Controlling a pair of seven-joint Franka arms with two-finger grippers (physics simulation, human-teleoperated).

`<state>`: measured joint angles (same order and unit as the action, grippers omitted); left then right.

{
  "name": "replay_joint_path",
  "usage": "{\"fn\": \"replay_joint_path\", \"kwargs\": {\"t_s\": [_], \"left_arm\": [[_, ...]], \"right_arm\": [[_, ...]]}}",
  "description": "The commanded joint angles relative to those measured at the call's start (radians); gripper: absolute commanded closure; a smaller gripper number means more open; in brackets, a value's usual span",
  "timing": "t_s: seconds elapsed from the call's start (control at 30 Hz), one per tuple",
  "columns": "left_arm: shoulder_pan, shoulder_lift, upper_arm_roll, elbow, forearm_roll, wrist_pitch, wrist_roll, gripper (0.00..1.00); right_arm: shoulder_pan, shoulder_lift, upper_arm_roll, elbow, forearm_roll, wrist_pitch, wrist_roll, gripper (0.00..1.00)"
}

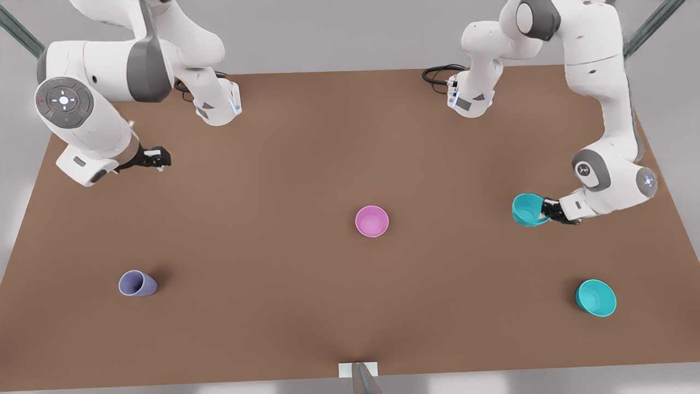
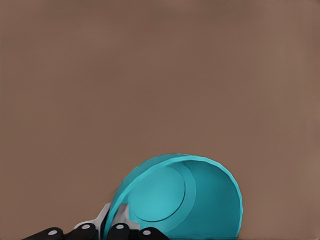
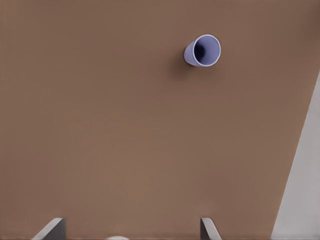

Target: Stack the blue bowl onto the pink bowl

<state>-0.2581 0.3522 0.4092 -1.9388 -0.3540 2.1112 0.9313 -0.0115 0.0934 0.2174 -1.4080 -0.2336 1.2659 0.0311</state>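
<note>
The left gripper (image 1: pixel 544 210) had clamped the blue bowl's (image 1: pixel 528 209) rim, lifted at three o'clock from the empty pink bowl (image 1: pixel 372 221); carrying and stacking remained. The right gripper (image 1: pixel 158 158) waited, fingers apart.

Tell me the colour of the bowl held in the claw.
Teal-cyan; the blue bowl shows best in the left wrist view.

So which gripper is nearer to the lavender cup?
The right gripper, open above the table near the cup. The left gripper holds the blue bowl across the table.
</note>
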Motion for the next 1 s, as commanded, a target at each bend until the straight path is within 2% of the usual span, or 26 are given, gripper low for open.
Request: {"fn": "replay_joint_path", "kwargs": {"t_s": [0.0, 0.03, 0.1, 0.17, 0.23, 0.33, 0.57, 0.7, 0.97], "left_arm": [[-0.167, 0.043, -0.003, 0.098, 0.021, -0.143, -0.785, 0.79], [-0.234, 0.073, -0.003, 0.173, 0.036, -0.201, -0.865, 0.79], [-0.322, 0.295, -0.004, 0.558, 0.049, -0.411, -1.134, 0.79], [-0.391, 0.343, -0.032, 0.58, 0.049, -0.424, -1.308, 0.79], [-0.395, 0.399, -0.078, 0.676, 0.015, -0.424, -1.442, 0.79], [-0.395, 0.416, -0.151, 0.695, -0.046, -0.424, -1.562, 0.79], [-0.411, 0.439, -0.23, 0.695, -0.045, -0.415, -1.614, 0.79], [-0.409, 0.464, -0.23, 0.69, -0.046, -0.336, -1.614, 0.79], [-0.405, 0.469, -0.23, 0.649, -0.037, -0.32, -1.586, 0.79]], "right_arm": [[-0.002, 0.002, 0.0, -0.005, 0.019, 0.001, -0.093, 0.0], [-0.004, 0.003, -0.001, -0.006, 0.022, 0.001, -0.093, 0.0], [-0.004, 0.006, -0.001, -0.009, 0.026, 0.001, -0.091, 0.0], [-0.005, 0.009, -0.003, -0.009, 0.031, 0.001, -0.089, 0.0], [-0.007, 0.017, -0.004, -0.009, 0.031, 0.001, -0.089, 0.0], [-0.015, 0.022, -0.004, -0.009, 0.033, 0.001, -0.089, 0.0], [-0.019, 0.034, -0.004, -0.016, 0.043, 0.003, -0.089, 0.0], [-0.03, 0.042, -0.004, -0.017, 0.043, 0.007, -0.089, 0.0], [-0.039, 0.046, -0.006, -0.029, 0.045, 0.009, -0.089, 0.0]]}}
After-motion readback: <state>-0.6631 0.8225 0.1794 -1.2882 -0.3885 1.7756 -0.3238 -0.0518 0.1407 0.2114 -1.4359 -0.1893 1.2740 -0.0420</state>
